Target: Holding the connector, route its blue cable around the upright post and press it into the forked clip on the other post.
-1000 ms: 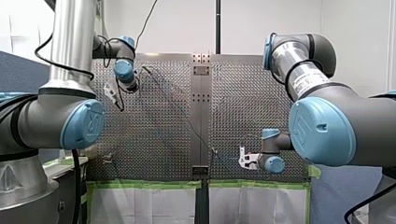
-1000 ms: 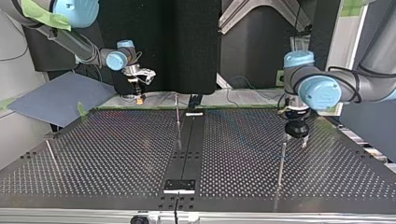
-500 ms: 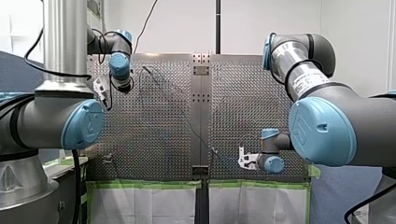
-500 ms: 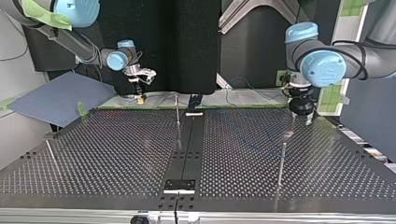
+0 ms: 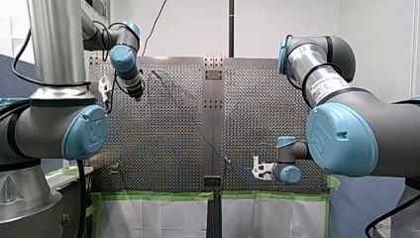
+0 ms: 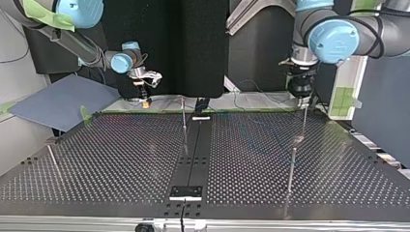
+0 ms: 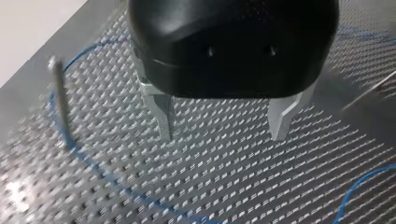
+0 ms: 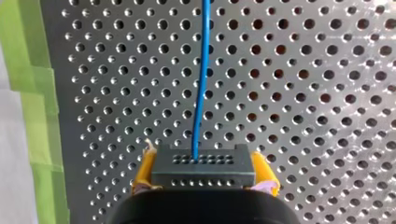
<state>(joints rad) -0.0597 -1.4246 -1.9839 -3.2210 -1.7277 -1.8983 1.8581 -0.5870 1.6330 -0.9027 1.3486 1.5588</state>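
Right pincer (image 8: 204,173) clamps connector (image 8: 204,164); left pincer (image 7: 223,134) spread, hovering over table (image 7: 233,182).

Silver-tubed arms (image 5: 59,44), grey joints (image 5: 344,52), sky-blue caps (image 5: 341,139), black cables (image 5: 79,198) — left jaws metal, right jaws yellow-padded.

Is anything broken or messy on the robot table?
No, nothing stands out. My right claw holds the connector squarely between its yellow pads, with the blue cable running straight out. My left claw is open and empty above the table, near a post the cable curves by.
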